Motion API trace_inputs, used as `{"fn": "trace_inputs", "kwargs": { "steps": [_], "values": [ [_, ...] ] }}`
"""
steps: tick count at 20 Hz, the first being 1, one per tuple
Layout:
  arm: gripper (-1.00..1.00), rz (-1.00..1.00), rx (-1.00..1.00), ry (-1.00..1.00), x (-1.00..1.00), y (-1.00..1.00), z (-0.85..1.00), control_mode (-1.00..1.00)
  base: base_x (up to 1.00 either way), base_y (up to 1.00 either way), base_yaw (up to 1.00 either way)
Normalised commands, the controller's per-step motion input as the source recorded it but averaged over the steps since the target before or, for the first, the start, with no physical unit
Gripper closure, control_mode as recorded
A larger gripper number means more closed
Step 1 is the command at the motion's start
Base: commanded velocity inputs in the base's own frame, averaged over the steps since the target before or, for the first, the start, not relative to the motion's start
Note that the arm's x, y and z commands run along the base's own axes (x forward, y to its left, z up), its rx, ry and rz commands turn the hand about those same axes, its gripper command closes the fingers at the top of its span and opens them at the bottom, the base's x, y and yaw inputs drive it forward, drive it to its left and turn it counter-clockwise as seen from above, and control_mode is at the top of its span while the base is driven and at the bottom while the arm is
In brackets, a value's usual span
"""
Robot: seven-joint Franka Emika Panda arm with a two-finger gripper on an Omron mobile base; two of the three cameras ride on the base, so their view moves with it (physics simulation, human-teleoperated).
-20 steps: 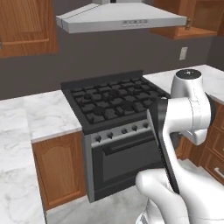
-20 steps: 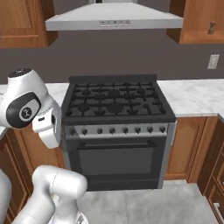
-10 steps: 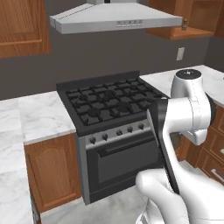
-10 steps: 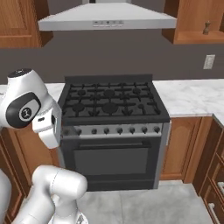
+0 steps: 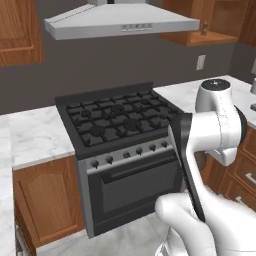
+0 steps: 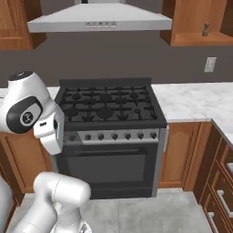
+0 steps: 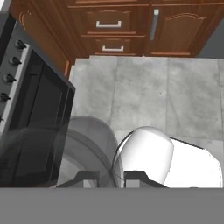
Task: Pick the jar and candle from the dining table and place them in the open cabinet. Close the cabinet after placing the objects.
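In the hand view the grey translucent jar (image 7: 57, 153) fills the lower left, close to the camera. My gripper (image 7: 113, 177) is shut on the jar and holds it low over the grey floor tiles. An open brown wooden cabinet (image 6: 195, 22) hangs on the wall up and to the right of the range hood, also seen as the cabinet (image 5: 200, 25) in the left base view. A small dark pepper-mill figure (image 6: 206, 29) stands on its shelf. The candle and the dining table are out of view.
A black gas stove (image 5: 120, 120) with its oven stands straight ahead under a grey range hood (image 6: 98, 20). White marble counters (image 6: 191, 98) over brown base cabinets flank it. Brown drawers (image 7: 109, 24) with silver handles show beyond the floor in the hand view.
The whole scene has slid a little to the left in both base views, so the base has moved. The arm keeps the same folded pose with the grip unchanged.
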Motion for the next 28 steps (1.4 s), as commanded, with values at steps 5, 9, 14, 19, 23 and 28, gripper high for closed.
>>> {"fn": "trace_inputs", "kwargs": {
  "steps": [5, 9, 14, 19, 23, 28],
  "values": [
    [1.00, 0.00, 0.00, 0.00, 0.00, 0.00, 0.00, 1.00, 0.38, -0.37, 0.00],
    [1.00, 0.00, 0.00, 0.00, 0.00, 0.00, 0.00, 1.00, 0.44, -0.35, 0.00],
    [1.00, 0.00, 0.00, 0.00, 0.00, 0.00, 0.00, 1.00, 0.47, -0.33, 0.00],
    [1.00, 0.00, 0.00, 0.00, 0.00, 0.00, 0.00, 1.00, 0.48, -0.35, 0.00],
    [1.00, 0.00, 0.00, 0.00, 0.00, 0.00, 0.00, 1.00, 0.47, -0.38, 0.00],
    [1.00, 0.00, 0.00, 0.00, 0.00, 0.00, 0.00, 1.00, 0.48, -0.40, 0.00]
  ]
}}
